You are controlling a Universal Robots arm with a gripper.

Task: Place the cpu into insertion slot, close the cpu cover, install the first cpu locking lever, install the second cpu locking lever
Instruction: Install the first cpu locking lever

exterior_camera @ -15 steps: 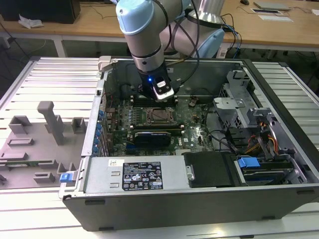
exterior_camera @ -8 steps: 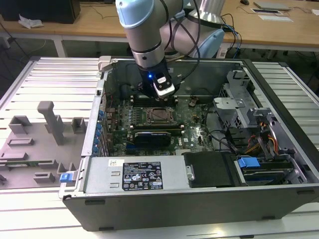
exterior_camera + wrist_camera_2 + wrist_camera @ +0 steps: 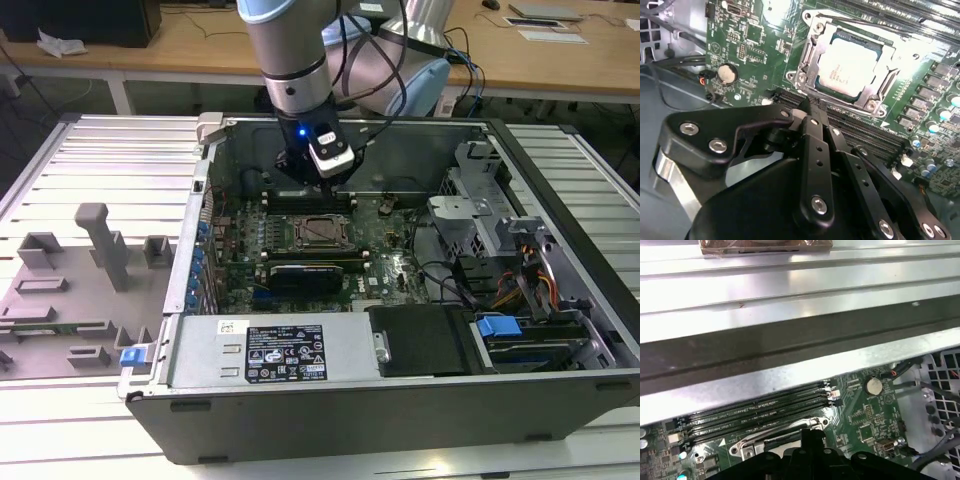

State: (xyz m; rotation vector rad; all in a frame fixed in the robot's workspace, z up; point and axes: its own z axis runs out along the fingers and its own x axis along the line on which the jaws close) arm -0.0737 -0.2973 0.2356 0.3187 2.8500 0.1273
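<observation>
The cpu (image 3: 850,62), pale silver and square, lies in the insertion slot (image 3: 322,232) on the green board. Around it the silvery cpu cover (image 3: 810,55) lies flat on the socket frame. Thin wire levers run along the socket's edges; whether they are latched I cannot tell. My gripper (image 3: 807,107) hangs low inside the case, over the black memory slots (image 3: 865,132) beside the socket, on the side toward the case's far wall. Its black fingers are shut with nothing between them. In the first wrist view the gripper (image 3: 810,434) tip sits just at the socket frame's edge (image 3: 775,437).
The metal case wall (image 3: 790,340) rises close behind the gripper. A long black card (image 3: 312,272) lies in front of the socket, and a coin battery (image 3: 727,74) beside it. A drive cage (image 3: 480,210) with cables stands at the exterior view's right, a grey fixture (image 3: 100,245) at its left.
</observation>
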